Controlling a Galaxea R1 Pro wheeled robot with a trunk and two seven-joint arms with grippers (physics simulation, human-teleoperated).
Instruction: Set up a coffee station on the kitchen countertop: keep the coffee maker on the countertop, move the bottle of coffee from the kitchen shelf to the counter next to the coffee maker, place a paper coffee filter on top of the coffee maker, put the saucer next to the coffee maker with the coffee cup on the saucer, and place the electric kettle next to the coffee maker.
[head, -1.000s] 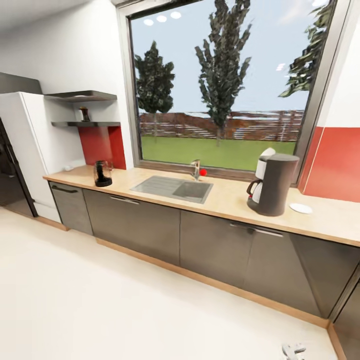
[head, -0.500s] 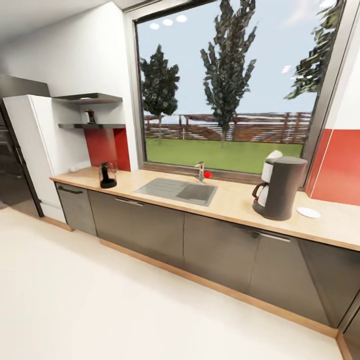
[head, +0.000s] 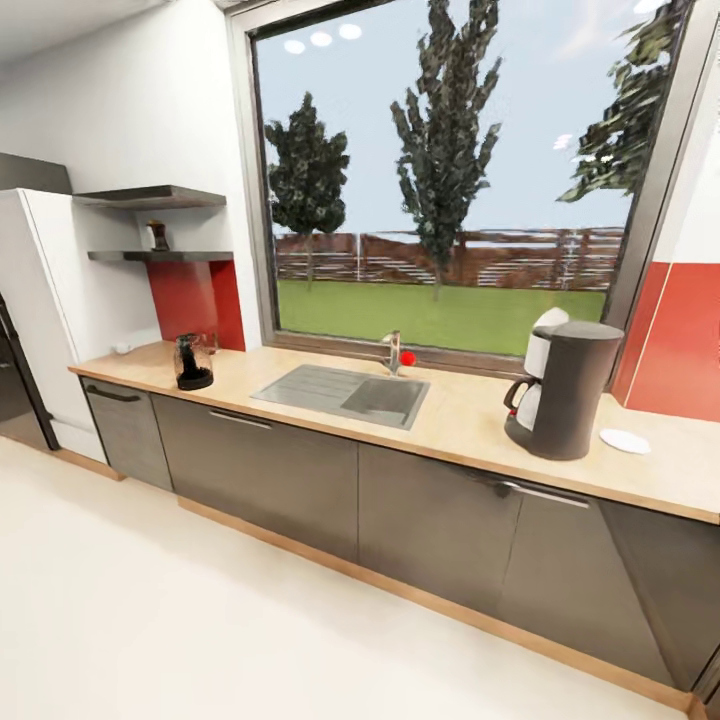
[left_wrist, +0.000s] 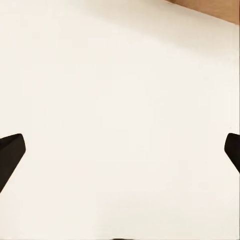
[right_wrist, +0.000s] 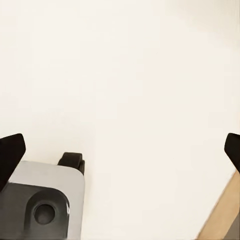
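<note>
From the head camera I see the kitchen worktop (head: 455, 420) running under the big window (head: 440, 180), with the steel sink (head: 340, 392) set into it near the middle. The coffee maker (head: 562, 390) stands toward the right end, a white paper coffee filter (head: 548, 322) showing just behind its lid, and the saucer (head: 625, 440) lies just beside it on the right. The electric kettle (head: 192, 361) sits far off at the left end, well apart from the machine. The bottle of coffee (head: 157, 236) is up on the lower wall shelf (head: 160, 256) at far left. I cannot make out the cup.

My left gripper (left_wrist: 120, 150) has its fingers (left_wrist: 10, 152) spread wide over bare floor (left_wrist: 120, 100), holding nothing. My right gripper (right_wrist: 120, 150) is likewise wide apart and empty, with the robot's grey base (right_wrist: 42, 205) below it.
</note>
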